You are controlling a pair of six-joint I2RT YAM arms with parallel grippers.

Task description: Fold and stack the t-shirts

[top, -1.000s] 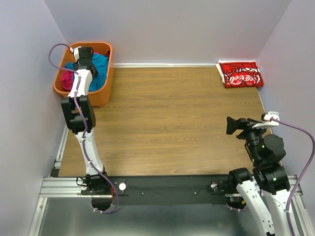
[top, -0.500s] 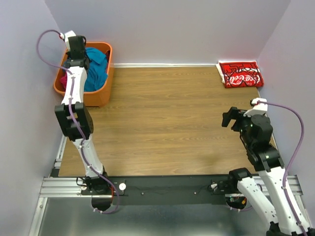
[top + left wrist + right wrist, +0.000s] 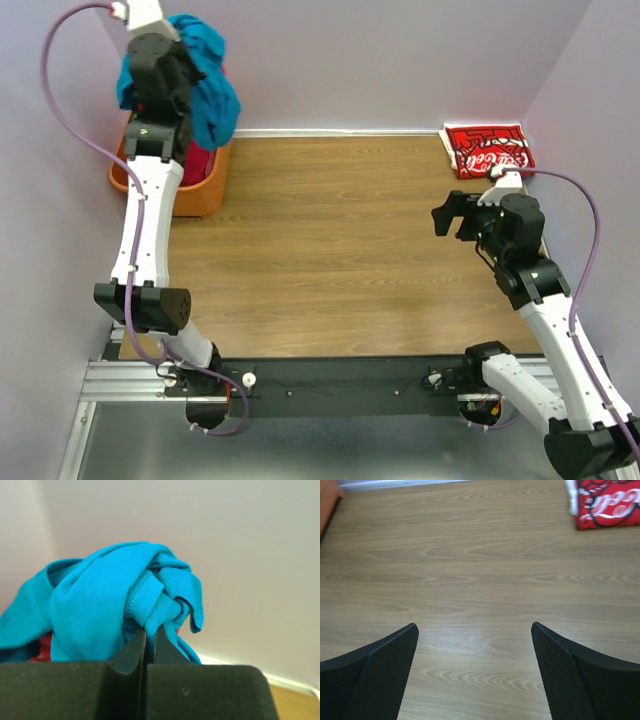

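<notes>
**Teal shirt held high, right claw open and waiting**

Your left gripper (image 3: pixel 149 630) is clamped tight on a bunched fold of the teal shirt (image 3: pixel 100 605), with cloth pinched between the jaws. It holds the shirt high above the basket (image 3: pixel 195 195) in the back left corner. The height makes sense, because the shirt hangs in a clump around the gripper and must clear the basket's rim before you carry it over the table (image 3: pixel 350 230). The grip sits on a gathered wad near a ribbed hem, not on a shoulder or corner. Expect the shirt to land crumpled and need spreading. Pink cloth (image 3: pixel 203 163) shows in the basket below, probably the next shirt.

Your right gripper (image 3: pixel 474 626) hovers over bare table right of centre, spread wide and holding nothing. It faces left across the table, likely placed there to take a 2nd edge of the teal shirt when it comes over.

The red shirt (image 3: pixel 488 150) lies folded flat in the back right corner, well apart from both grippers. It looks like the base of the stack, so I judge 1 of 3 shirts done.
</notes>
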